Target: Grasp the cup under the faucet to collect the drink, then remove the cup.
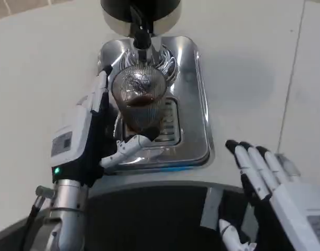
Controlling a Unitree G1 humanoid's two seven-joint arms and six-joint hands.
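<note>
The clear cup (138, 102), dark drink in its bottom, stands on the shiny drip tray (194, 99) straight under the black faucet (140, 35), on the grille. The left hand (89, 136) sits close against the cup's left side, fingers reaching up alongside it and thumb curling beneath its near side, though I cannot tell whether the grip has closed. The right hand (277, 191) hangs open, fingers spread, near the tray's right front corner and holding nothing.
</note>
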